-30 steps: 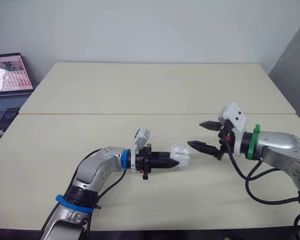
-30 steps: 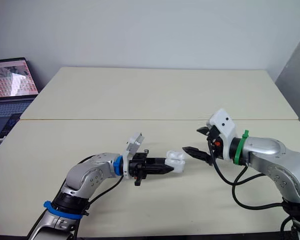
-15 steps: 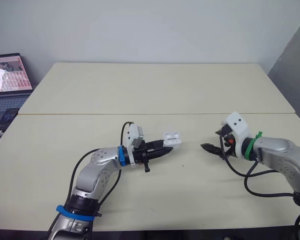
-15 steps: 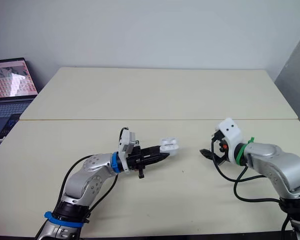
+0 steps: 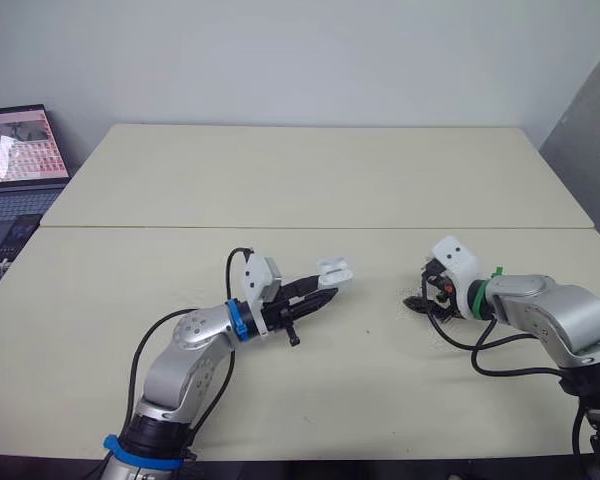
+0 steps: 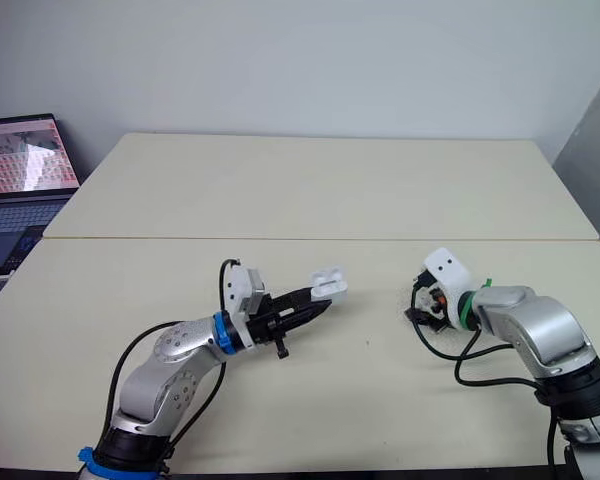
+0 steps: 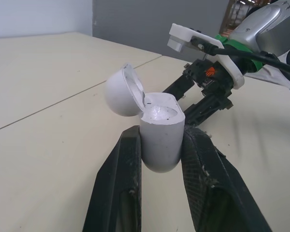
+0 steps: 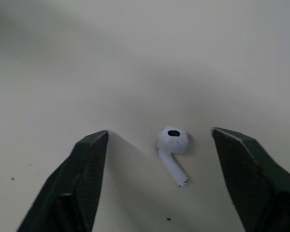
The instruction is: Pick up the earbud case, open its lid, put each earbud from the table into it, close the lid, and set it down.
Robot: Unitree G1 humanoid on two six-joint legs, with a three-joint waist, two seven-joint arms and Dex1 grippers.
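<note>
We see the left pincer (image 7: pixel 160 145) clamped on the white earbud case (image 7: pixel 159 128), held above the surface (image 5: pixel 280 180) with its lid (image 7: pixel 122 93) flipped open. The right pincer (image 8: pixel 160 137) is spread wide and empty, its fingers (image 8: pixel 89 159) either side of a lone earbud (image 8: pixel 173 144) lying on the surface.

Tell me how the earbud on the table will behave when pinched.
Probably very light: the earbud looks small inside the open right hand. Its smooth, rounded head may slip from a pinch. Lying flat, it might pivot if nudged.
</note>
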